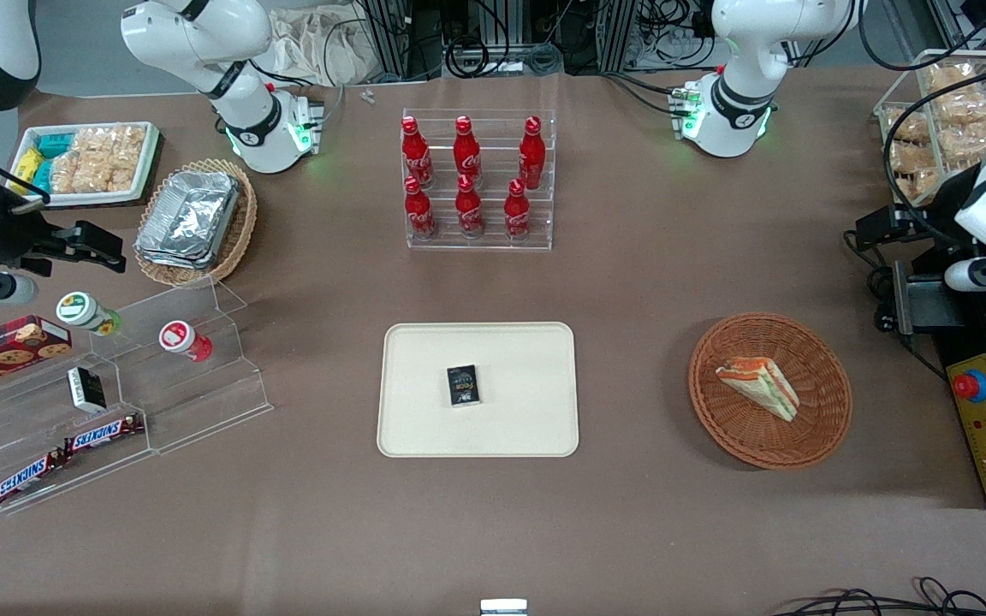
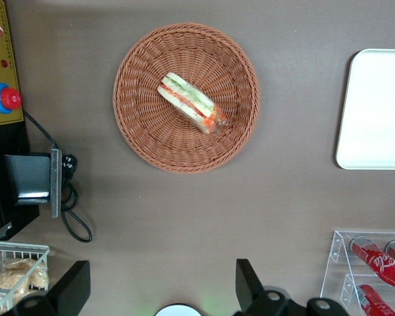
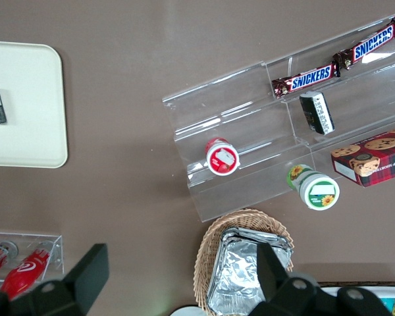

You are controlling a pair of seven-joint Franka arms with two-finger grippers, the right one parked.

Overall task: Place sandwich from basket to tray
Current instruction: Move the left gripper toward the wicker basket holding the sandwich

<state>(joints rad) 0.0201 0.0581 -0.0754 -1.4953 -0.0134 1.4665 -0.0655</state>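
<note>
1. The sandwich (image 2: 188, 103) lies in the reddish-brown basket (image 2: 151, 141), well apart from the tray (image 1: 407, 428).
2. The gripper (image 2: 161, 289) hangs high over the bare surface (image 2: 184, 217) beside the basket, jaws spread wide, grasping nothing.

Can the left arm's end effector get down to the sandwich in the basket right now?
Probably yes. The end effector hangs open above the table beside the basket, and the sandwich lies uncovered in the middle with nothing over it.
</note>
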